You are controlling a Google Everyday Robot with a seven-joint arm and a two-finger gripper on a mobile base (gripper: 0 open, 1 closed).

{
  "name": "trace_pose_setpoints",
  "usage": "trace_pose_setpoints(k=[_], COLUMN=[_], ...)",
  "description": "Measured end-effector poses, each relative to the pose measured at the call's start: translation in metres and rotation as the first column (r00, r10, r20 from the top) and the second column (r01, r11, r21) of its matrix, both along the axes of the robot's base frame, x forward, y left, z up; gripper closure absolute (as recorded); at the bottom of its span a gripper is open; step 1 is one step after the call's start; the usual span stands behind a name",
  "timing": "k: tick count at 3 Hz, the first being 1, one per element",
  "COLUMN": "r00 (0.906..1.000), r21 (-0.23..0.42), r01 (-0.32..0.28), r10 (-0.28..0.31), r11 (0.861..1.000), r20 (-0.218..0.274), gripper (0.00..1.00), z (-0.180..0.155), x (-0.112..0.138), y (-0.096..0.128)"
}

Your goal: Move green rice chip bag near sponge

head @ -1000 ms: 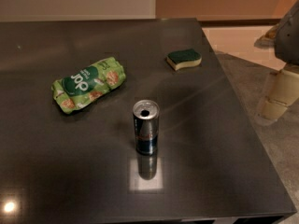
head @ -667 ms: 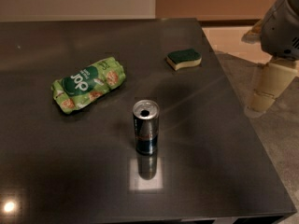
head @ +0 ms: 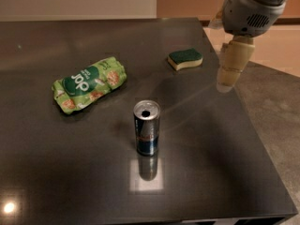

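Green rice chip bag (head: pixel 89 84) lying flat on the left part of the dark surface (head: pixel 225 163), logo side up, tilted with its right end a bit farther back. Wrinkly, light green, orange-brown chip pictures around the dark oval. Sponge (head: pixel 185 59) sitting toward the far right, dark green top up over the pale yellow base, well apart from the bag. Upright blue-and-silver can (head: pixel 146 134) nearer the front, roughly between the two (open hole on top, reflection on the surface just in front). Gripper (head: pixel 228 78) up at the far right, hanging below a grey arm housing (head: pixel 251 6), pointing down over the right edge of the surface, near the sponge but clear of it. Fingers parted, wide open.
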State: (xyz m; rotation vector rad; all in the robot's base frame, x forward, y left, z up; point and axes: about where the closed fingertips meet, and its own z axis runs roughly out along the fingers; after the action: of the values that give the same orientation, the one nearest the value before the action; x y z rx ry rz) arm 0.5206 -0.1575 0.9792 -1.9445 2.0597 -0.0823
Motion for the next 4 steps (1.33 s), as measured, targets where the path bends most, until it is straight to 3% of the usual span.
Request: trace_pose_setpoints(k=[2, 3, 4], r00=[0.9911, 0.9772, 0.9556], r21=[-0.005, -0.009, -0.003], r01=[-0.131, -0.209, -0.291], r10=[0.131, 0.209, 0.291], r11=[0.991, 0.978, 0.957], r20=[-0.022, -0.04, -0.047], gripper=[0.0, 0.0, 0.0], z=[-0.019, -0.036, -0.052], x=[0.07, 0.091, 0.1], y=[0.055, 0.087, 0.122])
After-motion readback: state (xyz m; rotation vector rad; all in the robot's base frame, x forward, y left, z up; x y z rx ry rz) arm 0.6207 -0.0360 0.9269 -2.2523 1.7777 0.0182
